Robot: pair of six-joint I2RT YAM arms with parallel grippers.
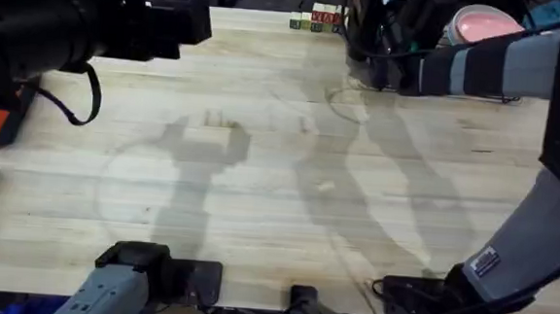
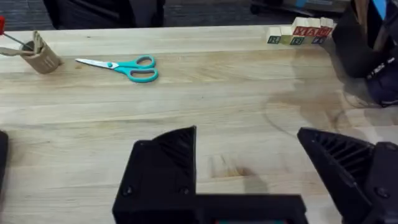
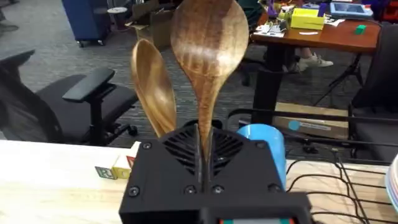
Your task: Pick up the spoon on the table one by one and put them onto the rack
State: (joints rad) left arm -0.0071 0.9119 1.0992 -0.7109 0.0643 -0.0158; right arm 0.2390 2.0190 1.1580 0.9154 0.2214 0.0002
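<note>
Pale wood planks make up the counter [image 1: 259, 175], bare across its middle. At its far right edge sits the black wire rack [image 1: 384, 47], where the right hand [image 3: 202, 163] is pinching a brown wooden spoon [image 3: 208, 43] by its slim handle, bowl upward; a second spoon [image 3: 154, 87] stands just beside it. The left hand [image 2: 249, 168] hovers spread above the planks, holding nothing. Stiff and light, the spoon should handle easily, best taken mid-handle, though smooth wood may swivel between the pads.
</note>
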